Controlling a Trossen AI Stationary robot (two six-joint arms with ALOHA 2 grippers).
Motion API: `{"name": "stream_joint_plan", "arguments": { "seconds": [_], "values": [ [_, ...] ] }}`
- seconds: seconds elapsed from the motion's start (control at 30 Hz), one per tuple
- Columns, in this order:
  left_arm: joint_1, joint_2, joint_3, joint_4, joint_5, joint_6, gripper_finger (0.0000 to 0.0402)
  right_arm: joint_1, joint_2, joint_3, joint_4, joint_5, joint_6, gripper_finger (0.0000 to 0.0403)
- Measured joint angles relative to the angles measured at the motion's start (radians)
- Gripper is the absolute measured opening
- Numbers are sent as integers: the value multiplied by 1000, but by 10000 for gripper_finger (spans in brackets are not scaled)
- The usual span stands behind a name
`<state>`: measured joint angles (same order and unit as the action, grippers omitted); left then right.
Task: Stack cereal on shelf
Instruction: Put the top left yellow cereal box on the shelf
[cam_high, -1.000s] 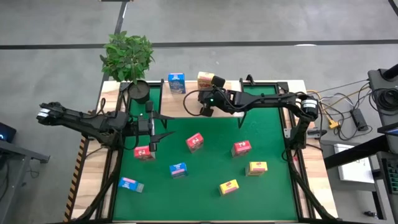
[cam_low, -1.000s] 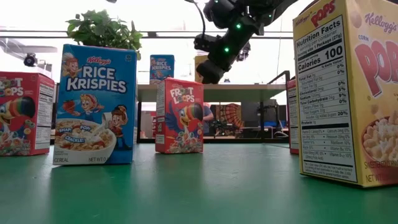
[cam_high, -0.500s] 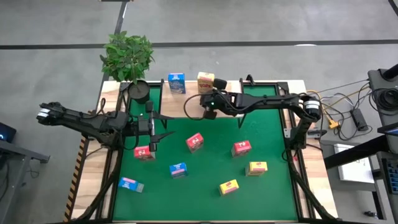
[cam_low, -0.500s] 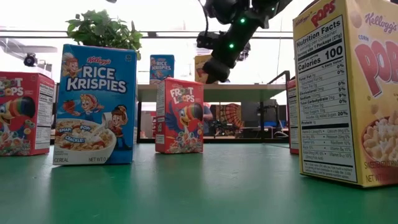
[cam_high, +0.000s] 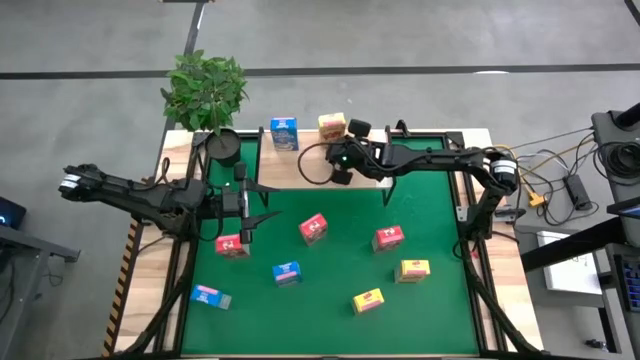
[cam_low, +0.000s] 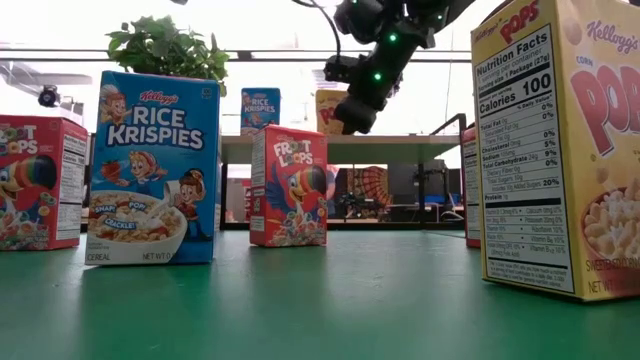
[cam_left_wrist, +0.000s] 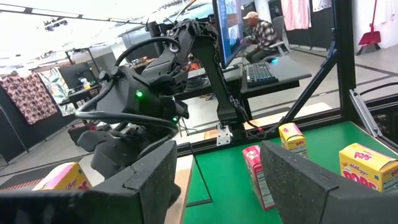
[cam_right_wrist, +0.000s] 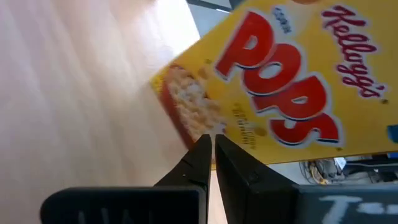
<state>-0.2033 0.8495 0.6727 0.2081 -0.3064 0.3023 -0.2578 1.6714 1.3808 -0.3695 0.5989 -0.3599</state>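
Observation:
A yellow Corn Pops box (cam_high: 332, 126) and a blue box (cam_high: 283, 133) stand upright on the light-wood shelf (cam_high: 290, 172) at the table's far edge. The yellow box also shows in the low view (cam_low: 327, 108). My right gripper (cam_high: 347, 142) is shut and hovers over the shelf, just right of the yellow box (cam_right_wrist: 280, 99). My left gripper (cam_left_wrist: 217, 168) is open and empty over the mat's left side (cam_high: 250, 214), beside a red box (cam_high: 232, 244). Other red, blue and yellow boxes stand on the green mat. My right gripper's shut fingertips (cam_right_wrist: 204, 144) point at the yellow box's front face, near its bottom edge (cam_right_wrist: 186, 118) where it meets the shelf. I cannot tell whether they touch it. The box stands upright on the shelf.
On the green mat stand red boxes (cam_high: 313, 228) (cam_high: 388, 238), blue boxes (cam_high: 286, 272) (cam_high: 210, 296) and yellow boxes (cam_high: 414, 269) (cam_high: 367, 300). A potted plant (cam_high: 205, 90) stands at the far left corner. A black frame edges the mat.
My right gripper has drawn back toward the table's right edge, away from the yellow box. The box stays upright on the shelf and now shows uncovered in the low view.

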Motion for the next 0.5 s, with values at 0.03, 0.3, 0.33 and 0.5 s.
{"name": "stream_joint_plan", "arguments": {
  "seconds": [0.03, 0.3, 0.33, 0.5],
  "values": [
    [0, 0, 0, 0, 0, 0, 215, 2, 0, 0, -11, -3, 2, 13],
    [0, 0, 0, -2, 0, 0, 215, 11, -17, 2, -205, -1, 107, 13],
    [0, 0, 0, -2, 0, 0, 215, 11, -22, 2, -227, 1, 110, 13],
    [0, 0, 0, -5, 0, 3, 215, -2, -81, -2, -218, -10, 117, 13]
  ]
}}
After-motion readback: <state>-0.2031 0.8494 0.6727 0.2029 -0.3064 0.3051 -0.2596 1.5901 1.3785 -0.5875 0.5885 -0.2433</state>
